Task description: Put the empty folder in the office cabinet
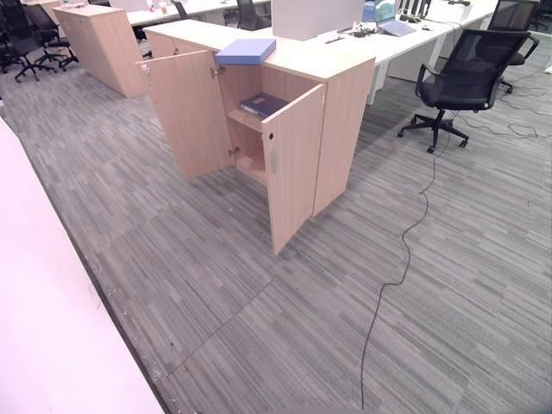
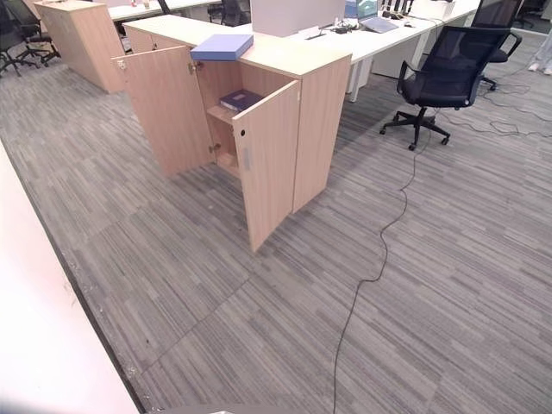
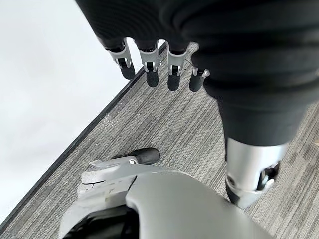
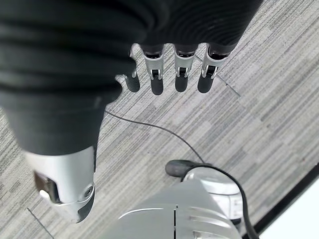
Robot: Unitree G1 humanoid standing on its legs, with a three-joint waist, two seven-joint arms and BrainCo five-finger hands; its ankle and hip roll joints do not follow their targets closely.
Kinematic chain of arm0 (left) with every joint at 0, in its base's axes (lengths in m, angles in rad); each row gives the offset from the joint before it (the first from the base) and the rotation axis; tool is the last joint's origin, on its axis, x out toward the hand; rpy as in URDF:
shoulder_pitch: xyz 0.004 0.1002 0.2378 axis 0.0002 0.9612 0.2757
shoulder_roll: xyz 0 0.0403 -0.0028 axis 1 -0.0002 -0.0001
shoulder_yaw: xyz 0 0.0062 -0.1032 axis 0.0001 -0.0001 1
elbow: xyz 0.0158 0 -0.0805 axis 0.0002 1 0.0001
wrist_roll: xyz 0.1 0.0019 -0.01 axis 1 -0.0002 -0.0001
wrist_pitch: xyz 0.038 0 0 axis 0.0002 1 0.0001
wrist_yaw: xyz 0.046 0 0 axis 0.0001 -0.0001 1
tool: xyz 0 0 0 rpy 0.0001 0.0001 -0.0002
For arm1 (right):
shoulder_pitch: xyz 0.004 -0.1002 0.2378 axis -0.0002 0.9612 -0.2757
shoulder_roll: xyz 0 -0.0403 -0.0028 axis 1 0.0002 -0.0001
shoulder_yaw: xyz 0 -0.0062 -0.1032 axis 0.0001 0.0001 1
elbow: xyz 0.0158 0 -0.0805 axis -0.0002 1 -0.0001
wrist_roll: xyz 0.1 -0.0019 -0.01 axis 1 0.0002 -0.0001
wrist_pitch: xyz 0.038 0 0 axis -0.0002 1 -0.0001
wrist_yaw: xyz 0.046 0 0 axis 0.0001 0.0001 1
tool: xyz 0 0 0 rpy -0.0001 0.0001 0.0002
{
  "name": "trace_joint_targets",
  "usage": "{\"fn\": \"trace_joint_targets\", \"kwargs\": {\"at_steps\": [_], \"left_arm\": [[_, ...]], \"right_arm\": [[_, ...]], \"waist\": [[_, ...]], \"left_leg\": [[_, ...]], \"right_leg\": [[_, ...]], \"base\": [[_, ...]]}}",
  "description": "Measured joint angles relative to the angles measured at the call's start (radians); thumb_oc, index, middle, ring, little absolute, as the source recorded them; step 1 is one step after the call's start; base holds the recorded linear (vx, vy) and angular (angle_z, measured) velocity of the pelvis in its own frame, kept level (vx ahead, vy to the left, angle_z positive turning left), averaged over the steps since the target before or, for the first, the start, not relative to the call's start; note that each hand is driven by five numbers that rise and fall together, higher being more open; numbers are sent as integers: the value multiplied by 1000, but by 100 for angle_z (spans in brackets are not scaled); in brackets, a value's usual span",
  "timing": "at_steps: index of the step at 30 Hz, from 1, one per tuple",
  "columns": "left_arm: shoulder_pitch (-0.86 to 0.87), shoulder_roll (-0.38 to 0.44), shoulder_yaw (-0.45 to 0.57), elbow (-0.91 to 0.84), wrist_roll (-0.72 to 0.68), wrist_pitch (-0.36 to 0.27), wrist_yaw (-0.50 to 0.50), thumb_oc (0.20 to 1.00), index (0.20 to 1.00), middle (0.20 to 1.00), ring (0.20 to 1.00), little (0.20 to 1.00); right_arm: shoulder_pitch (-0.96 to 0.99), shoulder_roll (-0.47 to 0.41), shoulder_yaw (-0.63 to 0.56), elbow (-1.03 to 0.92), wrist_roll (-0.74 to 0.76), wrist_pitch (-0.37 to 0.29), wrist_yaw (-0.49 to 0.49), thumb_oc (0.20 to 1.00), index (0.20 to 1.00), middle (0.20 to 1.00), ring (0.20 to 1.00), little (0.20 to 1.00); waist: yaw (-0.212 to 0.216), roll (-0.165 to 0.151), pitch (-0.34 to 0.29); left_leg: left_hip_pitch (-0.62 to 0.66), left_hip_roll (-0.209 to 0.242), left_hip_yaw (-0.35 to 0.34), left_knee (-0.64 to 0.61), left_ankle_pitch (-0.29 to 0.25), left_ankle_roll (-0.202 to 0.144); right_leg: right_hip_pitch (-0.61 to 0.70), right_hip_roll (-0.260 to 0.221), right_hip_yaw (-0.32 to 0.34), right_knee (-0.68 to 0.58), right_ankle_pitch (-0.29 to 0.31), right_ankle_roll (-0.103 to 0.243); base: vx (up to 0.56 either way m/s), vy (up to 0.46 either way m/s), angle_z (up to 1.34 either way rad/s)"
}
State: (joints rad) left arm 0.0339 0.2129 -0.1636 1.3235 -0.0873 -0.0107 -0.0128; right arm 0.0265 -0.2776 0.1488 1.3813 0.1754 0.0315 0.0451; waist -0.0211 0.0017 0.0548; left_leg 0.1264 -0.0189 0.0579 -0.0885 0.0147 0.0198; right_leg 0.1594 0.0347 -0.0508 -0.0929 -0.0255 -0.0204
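Note:
A light-wood office cabinet point(image 1: 341, 112) stands ahead with both doors swung open, the left door point(image 1: 190, 112) and the right door point(image 1: 293, 168). A light blue folder point(image 1: 246, 51) lies flat on the cabinet's top. On the upper shelf inside rests a darker blue folder point(image 1: 263, 104). My left hand point(image 3: 149, 69) hangs over the carpet with relaxed fingers and holds nothing. My right hand point(image 4: 157, 74) hangs the same way, open and empty. Both hands are well short of the cabinet.
A black office chair point(image 1: 466, 78) stands to the right of the cabinet, by a white desk point(image 1: 405, 39) with a laptop. A second wooden cabinet point(image 1: 103, 43) is at the far left. A white wall point(image 1: 43, 328) runs along my left. Grey carpet lies between me and the cabinet.

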Motion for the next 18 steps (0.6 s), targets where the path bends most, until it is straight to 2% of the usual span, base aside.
{"fn": "trace_joint_targets", "kwargs": {"at_steps": [18], "left_arm": [[-24,11,-51,-1,58,0,-9,1000,1000,1000,1000,1000]], "right_arm": [[-3,4,7,-1,-3,0,1,1000,1000,1000,1000,1000]], "waist": [[0,2,-1]], "left_leg": [[2,0,5,0,0,0]], "right_leg": [[1,0,4,0,2,0]], "base": [[0,0,0]]}}
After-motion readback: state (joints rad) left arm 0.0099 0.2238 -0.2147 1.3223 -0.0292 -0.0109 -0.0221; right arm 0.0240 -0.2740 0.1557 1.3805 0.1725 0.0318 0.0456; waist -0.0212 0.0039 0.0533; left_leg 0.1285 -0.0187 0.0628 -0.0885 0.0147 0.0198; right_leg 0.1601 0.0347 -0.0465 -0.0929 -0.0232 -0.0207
